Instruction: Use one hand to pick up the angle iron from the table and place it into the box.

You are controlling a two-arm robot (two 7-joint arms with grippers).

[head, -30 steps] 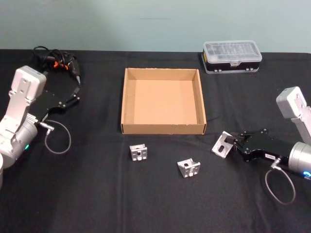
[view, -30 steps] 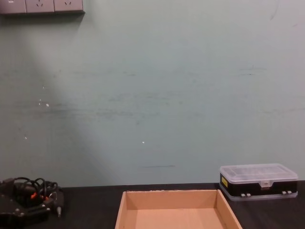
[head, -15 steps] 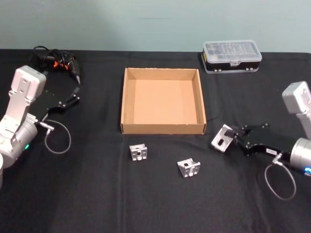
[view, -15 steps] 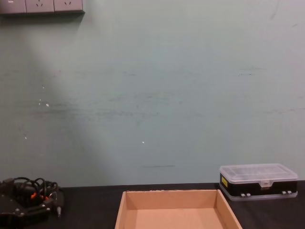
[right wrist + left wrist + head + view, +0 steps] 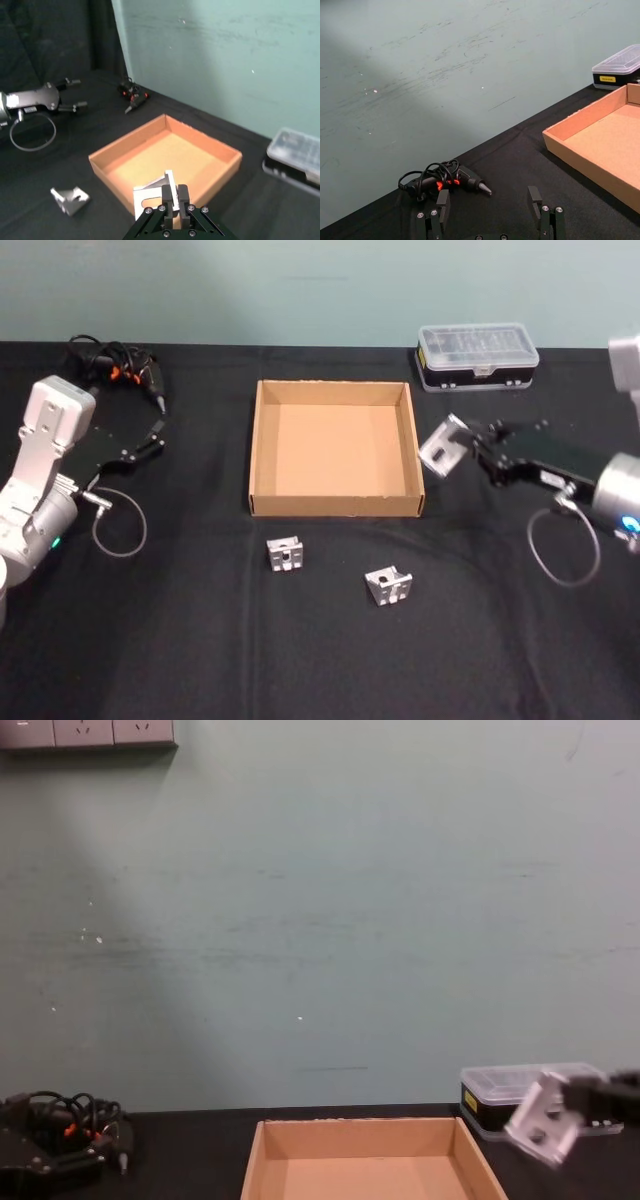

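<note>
My right gripper (image 5: 470, 448) is shut on a silver angle iron (image 5: 441, 447), holding it in the air just right of the box's right wall. The same angle iron (image 5: 155, 196) sits pinched between the fingers in the right wrist view, and in the chest view the angle iron (image 5: 541, 1129) hangs above the table at the right. The tan cardboard box (image 5: 262, 445) lies in the middle of the black table (image 5: 200, 640) with nothing inside. Two more angle irons (image 5: 285, 553) (image 5: 389, 586) rest on the table in front of the box. My left gripper (image 5: 492, 212) is open, parked at the far left.
A clear-lidded plastic case (image 5: 477, 356) stands behind the box to the right. A black tool with tangled cable (image 5: 122, 370) lies at the back left. A loose cable loop (image 5: 120, 525) hangs from the left arm.
The right gripper has lifted the angle iron off the table and carried it back and upward, from in front of the box's right corner to beside its right wall. The left arm has not moved.
</note>
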